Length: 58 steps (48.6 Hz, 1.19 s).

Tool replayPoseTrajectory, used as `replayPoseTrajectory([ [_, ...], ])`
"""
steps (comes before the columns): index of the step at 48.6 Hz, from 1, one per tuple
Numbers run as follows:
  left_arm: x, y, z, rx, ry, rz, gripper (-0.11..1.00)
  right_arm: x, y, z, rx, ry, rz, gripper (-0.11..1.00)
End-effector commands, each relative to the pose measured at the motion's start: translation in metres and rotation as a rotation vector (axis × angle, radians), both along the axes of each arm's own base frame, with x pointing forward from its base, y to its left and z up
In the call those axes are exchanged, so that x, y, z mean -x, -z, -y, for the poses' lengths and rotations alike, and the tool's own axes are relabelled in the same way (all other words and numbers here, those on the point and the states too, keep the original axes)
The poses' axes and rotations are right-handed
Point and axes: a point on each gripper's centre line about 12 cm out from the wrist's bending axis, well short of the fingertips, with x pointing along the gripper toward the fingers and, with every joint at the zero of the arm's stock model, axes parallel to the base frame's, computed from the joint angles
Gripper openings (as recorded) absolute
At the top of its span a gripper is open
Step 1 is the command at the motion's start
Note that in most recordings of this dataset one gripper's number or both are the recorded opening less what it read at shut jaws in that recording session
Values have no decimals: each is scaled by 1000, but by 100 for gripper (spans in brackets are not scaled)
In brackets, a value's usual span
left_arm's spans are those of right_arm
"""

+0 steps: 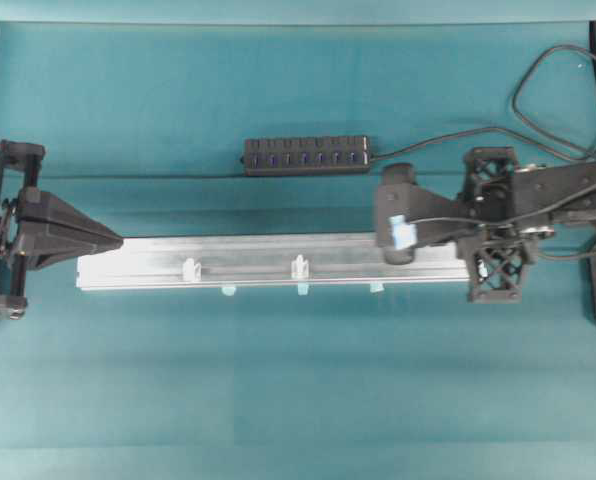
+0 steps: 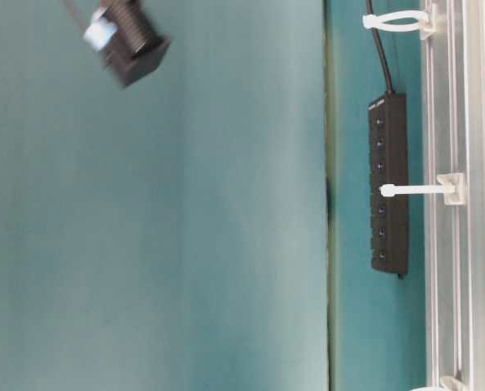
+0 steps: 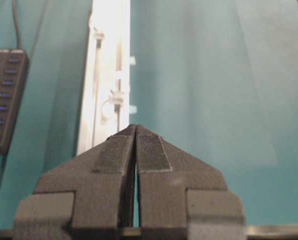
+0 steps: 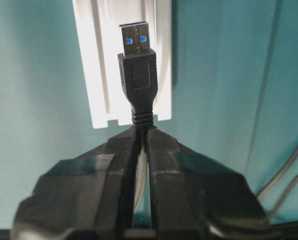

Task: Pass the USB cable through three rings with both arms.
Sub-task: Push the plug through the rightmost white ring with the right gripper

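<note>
The silver rail (image 1: 248,250) lies across the table with two white rings (image 1: 190,268) (image 1: 299,266) upright on it. The right arm hides any ring further right. My right gripper (image 4: 142,131) is shut on the USB cable just behind its black plug (image 4: 138,75). The plug sticks out ahead of the fingertips, pointing along the rail from its right end. From above, the right gripper (image 1: 390,215) hangs raised over the rail's right part. My left gripper (image 3: 135,127) is shut and empty, its tip (image 1: 121,240) just off the rail's left end, facing the nearest ring (image 3: 111,102).
A black multi-port hub (image 1: 306,155) lies behind the rail, and its cable (image 1: 448,135) loops round the back right corner. Pale blue tabs (image 1: 228,290) stick out from the rail's front edge. The table-level view shows the rings (image 2: 413,190) side-on.
</note>
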Motion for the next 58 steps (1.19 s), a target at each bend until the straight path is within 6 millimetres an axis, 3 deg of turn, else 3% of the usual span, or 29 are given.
replayPoseTrajectory([
  [1, -3, -9, 0, 0, -2, 25, 0, 6, 8, 1, 2, -15, 4, -8],
  [33, -3, -10, -1, 2, -4, 28, 0, -4, 41, 18, -11, 16, 109, -8],
  [58, -4, -10, -1, 2, -4, 26, 0, -22, 43, 19, -14, 13, 193, -8],
])
